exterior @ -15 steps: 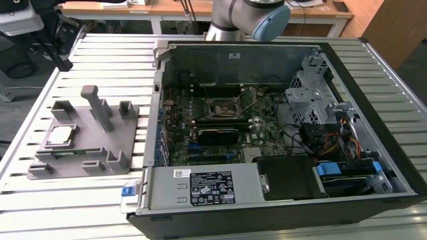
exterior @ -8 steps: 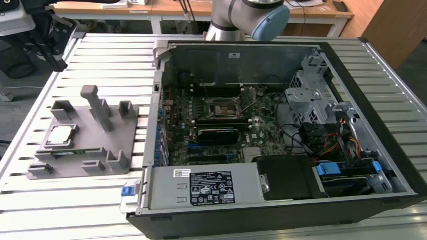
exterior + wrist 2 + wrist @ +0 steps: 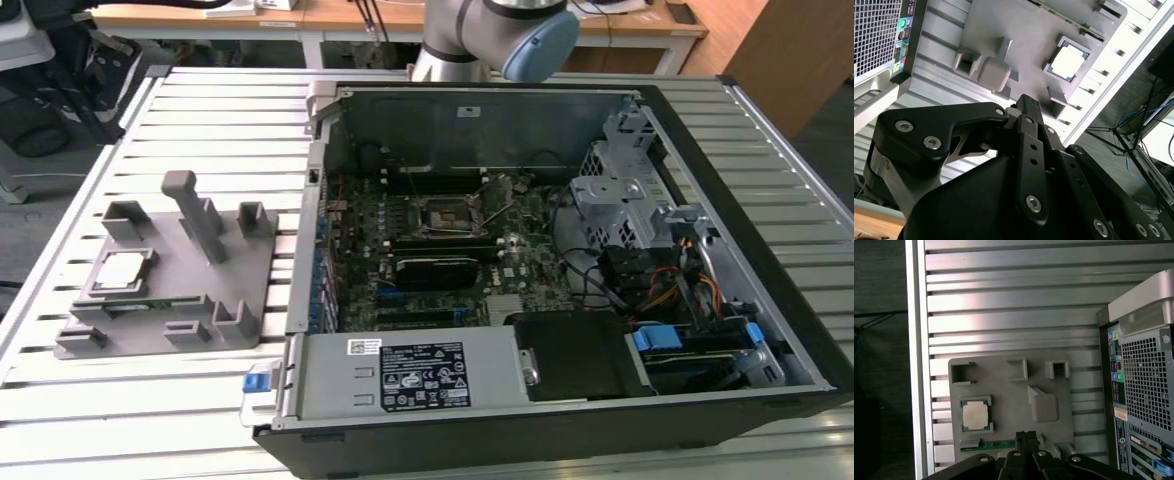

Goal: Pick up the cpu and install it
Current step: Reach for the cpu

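The slatted table (image 3: 227, 110) is carrying the open computer case (image 3: 467, 120). At the exterior view's left of it, the grey fixture (image 3: 187, 282) is holding the cpu (image 3: 123, 270) flat in a square pocket. The gripper (image 3: 1026, 435) is hanging above the fixture, pinched closed and empty. The cpu is sitting off to one side of its tips, away from the computer.

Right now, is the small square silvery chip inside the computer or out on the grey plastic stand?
Out. The silvery square cpu lies flat in a pocket of the grey plastic fixture, beside the open computer case.
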Action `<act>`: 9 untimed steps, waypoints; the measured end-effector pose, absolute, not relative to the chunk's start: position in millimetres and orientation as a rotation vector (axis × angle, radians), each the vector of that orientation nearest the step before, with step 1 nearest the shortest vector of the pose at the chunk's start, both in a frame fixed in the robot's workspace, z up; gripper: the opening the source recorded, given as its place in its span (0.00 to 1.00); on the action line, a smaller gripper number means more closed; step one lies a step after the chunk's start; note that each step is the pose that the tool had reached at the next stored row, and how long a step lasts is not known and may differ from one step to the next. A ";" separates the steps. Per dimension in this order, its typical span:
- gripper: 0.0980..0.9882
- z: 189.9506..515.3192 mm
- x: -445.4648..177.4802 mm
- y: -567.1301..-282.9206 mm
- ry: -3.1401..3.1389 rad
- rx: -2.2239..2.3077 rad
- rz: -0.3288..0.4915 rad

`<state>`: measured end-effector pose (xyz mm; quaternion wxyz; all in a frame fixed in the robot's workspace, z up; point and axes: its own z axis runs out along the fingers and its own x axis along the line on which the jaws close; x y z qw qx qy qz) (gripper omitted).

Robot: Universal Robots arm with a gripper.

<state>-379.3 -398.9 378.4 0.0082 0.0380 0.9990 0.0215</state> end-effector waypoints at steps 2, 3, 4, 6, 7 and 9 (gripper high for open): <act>0.01 378.2 -382.0 -398.9 3.122 0.119 0.067; 0.01 378.2 -383.2 -398.8 3.122 0.119 0.067; 0.01 378.0 -384.4 -398.7 3.122 0.119 0.067; 0.01 377.9 -386.7 -398.2 3.122 0.119 0.067; 0.01 377.9 -387.7 -397.9 3.122 0.119 0.067; 0.01 377.8 -389.7 -397.3 3.122 0.119 0.067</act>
